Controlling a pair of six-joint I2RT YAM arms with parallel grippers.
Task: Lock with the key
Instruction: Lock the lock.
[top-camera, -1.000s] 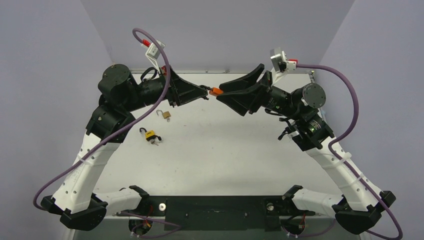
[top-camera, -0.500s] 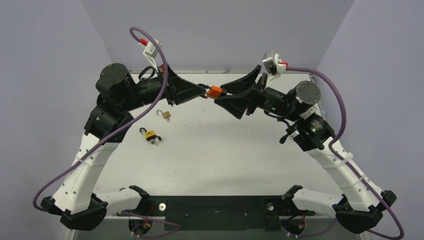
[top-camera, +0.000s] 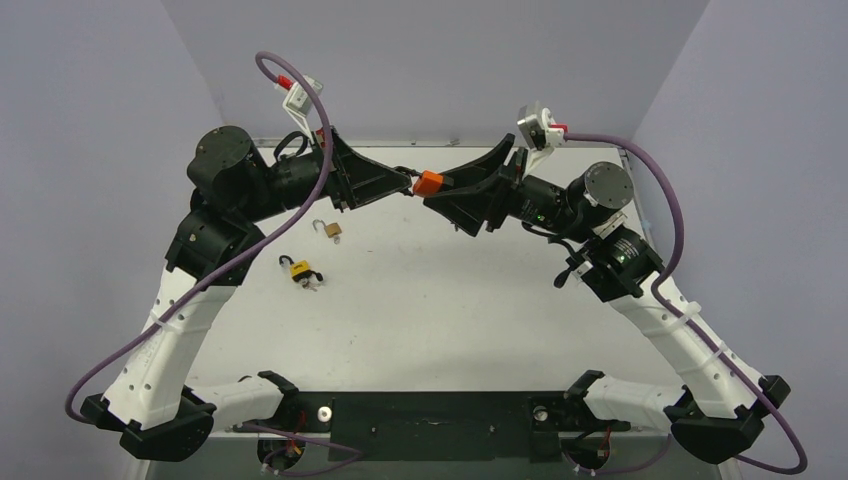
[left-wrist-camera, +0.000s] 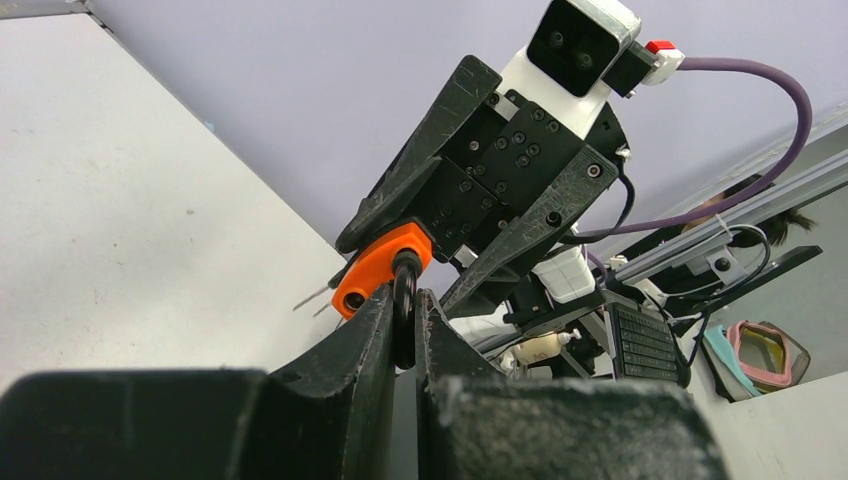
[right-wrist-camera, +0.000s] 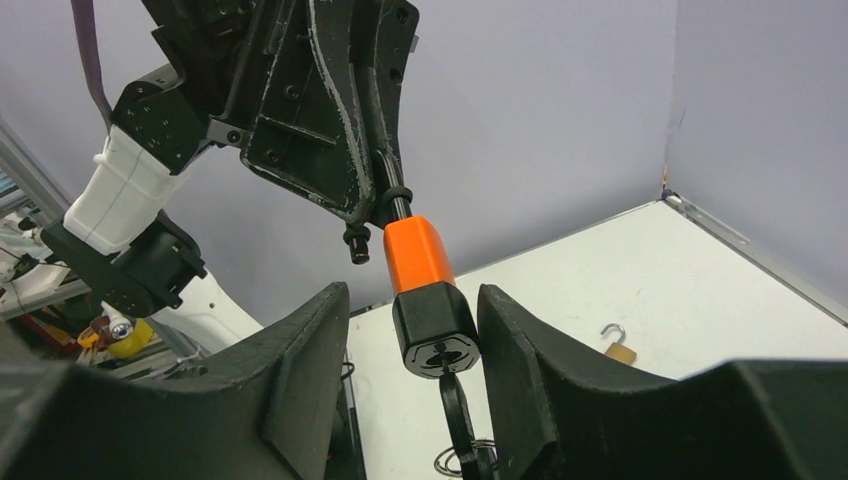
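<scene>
An orange padlock (top-camera: 430, 183) with a black base hangs in the air between the two arms at the back of the table. My left gripper (top-camera: 409, 181) is shut on its black shackle (left-wrist-camera: 404, 300), seen edge-on between the pads in the left wrist view. My right gripper (right-wrist-camera: 412, 295) stands open around the lock's black base (right-wrist-camera: 435, 330); the right finger sits against the base and the left finger is clear of it. A black key (right-wrist-camera: 455, 405) sticks out of the keyhole under the base, with a wire ring (right-wrist-camera: 452, 463) hanging from it.
A small brass padlock (top-camera: 330, 230) with its shackle open lies on the white table (top-camera: 450, 300) left of centre, also visible as the brass padlock (right-wrist-camera: 615, 345) in the right wrist view. A yellow padlock (top-camera: 300, 270) with keys lies nearer. Grey walls enclose the table.
Both grippers and the orange padlock have shifted slightly left. The right arm has leaned in, and its jaws now straddle the lock's base.
</scene>
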